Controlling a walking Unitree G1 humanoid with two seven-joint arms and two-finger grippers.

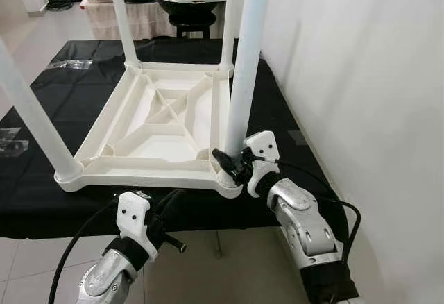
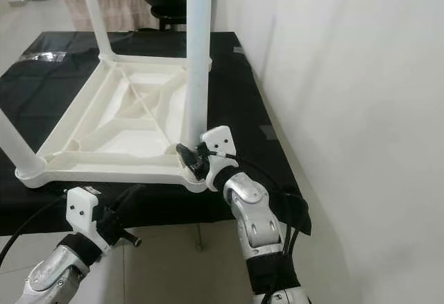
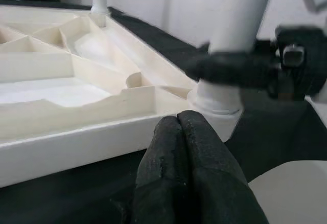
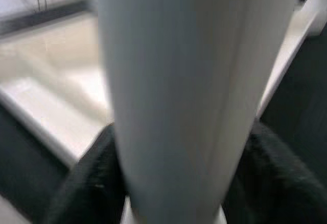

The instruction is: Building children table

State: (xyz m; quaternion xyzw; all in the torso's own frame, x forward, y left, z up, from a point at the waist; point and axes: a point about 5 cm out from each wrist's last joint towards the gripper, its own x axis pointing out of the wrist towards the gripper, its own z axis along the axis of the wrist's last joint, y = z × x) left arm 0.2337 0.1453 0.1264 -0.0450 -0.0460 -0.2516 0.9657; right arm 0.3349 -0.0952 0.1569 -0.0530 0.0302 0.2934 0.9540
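Note:
A white plastic children's table (image 1: 159,120) lies upside down on a black-covered table (image 1: 76,92), with its legs pointing up. My right gripper (image 1: 229,164) is shut on the near-right leg (image 1: 244,75), just above the socket at that corner. In the right wrist view this leg (image 4: 179,81) stands between the black fingers (image 4: 87,183). My left gripper (image 1: 170,203) hovers at the front edge of the black table, below the white frame. Its fingers (image 3: 186,147) are pressed together with nothing between them, pointing at the same corner.
A white wall (image 1: 361,75) runs close along the right side. A near-left leg (image 1: 35,120) and two far legs (image 1: 121,16) stand upright. A dark stool and a bowl (image 1: 187,5) sit behind the table. Clear plastic bags (image 1: 10,141) lie at the left.

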